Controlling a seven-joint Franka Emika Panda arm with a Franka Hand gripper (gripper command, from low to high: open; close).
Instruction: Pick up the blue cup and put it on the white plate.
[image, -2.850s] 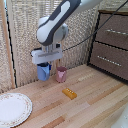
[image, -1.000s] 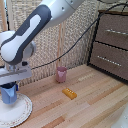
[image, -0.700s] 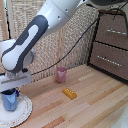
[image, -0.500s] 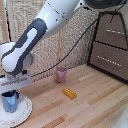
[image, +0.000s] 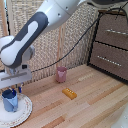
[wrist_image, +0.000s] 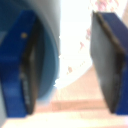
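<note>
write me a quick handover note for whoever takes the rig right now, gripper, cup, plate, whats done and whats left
Gripper: open, just above the blue cup; in the wrist view the fingers stand apart with the cup wall beside one of them.
Blue cup: upright on the white plate, at the exterior view's left.
Pink cup and a small orange block sit on the wooden table, untouched.
Done: cup is on the plate and looks released.
Left: lift the arm clear without knocking the cup.
</note>
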